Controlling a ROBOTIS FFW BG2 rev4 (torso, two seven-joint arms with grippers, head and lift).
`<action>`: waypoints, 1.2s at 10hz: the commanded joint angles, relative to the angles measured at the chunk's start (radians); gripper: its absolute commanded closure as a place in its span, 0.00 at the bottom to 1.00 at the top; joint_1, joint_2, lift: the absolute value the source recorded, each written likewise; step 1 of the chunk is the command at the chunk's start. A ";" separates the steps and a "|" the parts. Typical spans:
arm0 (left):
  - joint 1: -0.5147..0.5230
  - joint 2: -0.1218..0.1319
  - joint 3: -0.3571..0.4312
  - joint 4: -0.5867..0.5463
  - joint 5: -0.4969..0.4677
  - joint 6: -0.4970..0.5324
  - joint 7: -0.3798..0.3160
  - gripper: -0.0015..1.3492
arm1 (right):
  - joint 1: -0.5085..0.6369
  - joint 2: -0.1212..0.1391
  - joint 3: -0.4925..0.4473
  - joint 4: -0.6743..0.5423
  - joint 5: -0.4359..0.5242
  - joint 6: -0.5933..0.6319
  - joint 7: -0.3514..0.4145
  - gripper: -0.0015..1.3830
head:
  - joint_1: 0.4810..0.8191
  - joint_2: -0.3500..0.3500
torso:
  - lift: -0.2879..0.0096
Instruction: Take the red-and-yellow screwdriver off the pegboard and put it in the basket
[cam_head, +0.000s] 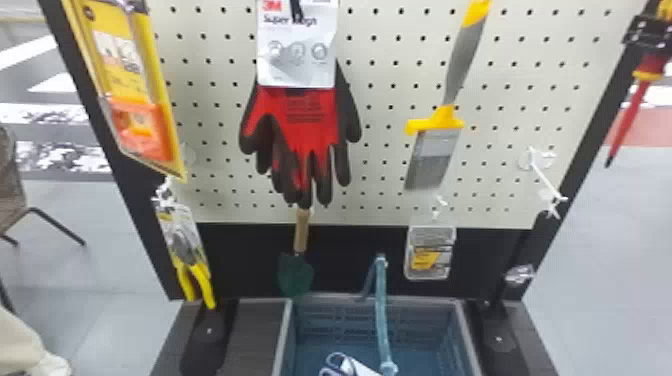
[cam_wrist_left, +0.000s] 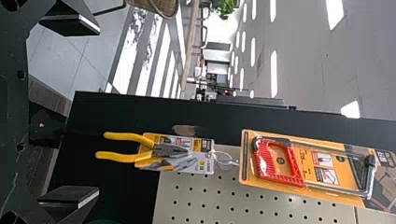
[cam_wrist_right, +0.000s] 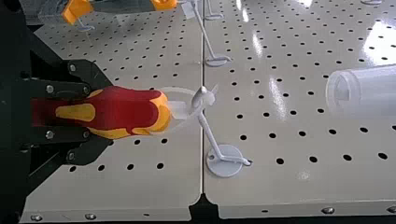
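Observation:
My right gripper (cam_head: 650, 37) is at the upper right in the head view, with the screwdriver (cam_head: 627, 117) hanging point-down below it. In the right wrist view the right gripper (cam_wrist_right: 88, 111) is shut on the red-and-yellow handle (cam_wrist_right: 128, 111). A clear loop at the handle's end reaches the tip of a white hook (cam_wrist_right: 211, 135) on the pegboard (cam_wrist_right: 177, 182). The basket (cam_head: 286, 335) stands low in front of the board, holding scissors (cam_head: 345, 365). In the left wrist view my left gripper (cam_wrist_left: 95, 112) is open and holds nothing, facing the board's left side.
On the board hang a yellow saw pack (cam_head: 125, 65), pliers (cam_head: 192, 270), gloves (cam_head: 305, 125), a trowel (cam_head: 295, 275), a brush (cam_head: 440, 135) and a small clear pack (cam_head: 430, 255). A long teal piece (cam_head: 381, 310) crosses the basket. A clear tube (cam_wrist_right: 369, 91) juts out near the screwdriver's hook.

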 joint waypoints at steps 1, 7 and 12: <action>-0.001 0.002 0.000 0.000 0.000 -0.002 0.000 0.07 | 0.001 0.001 0.000 -0.002 -0.002 0.000 0.000 0.76 | 0.20 0.50 | 0.63; -0.001 0.002 0.000 0.000 0.000 -0.005 0.000 0.07 | 0.005 0.001 0.000 -0.010 -0.012 -0.003 -0.008 0.76 | 0.20 0.50 | 0.63; 0.003 0.002 0.002 0.000 0.002 -0.006 0.000 0.07 | -0.001 -0.006 -0.005 -0.034 -0.018 -0.005 -0.017 0.76 | 0.20 0.50 | 0.63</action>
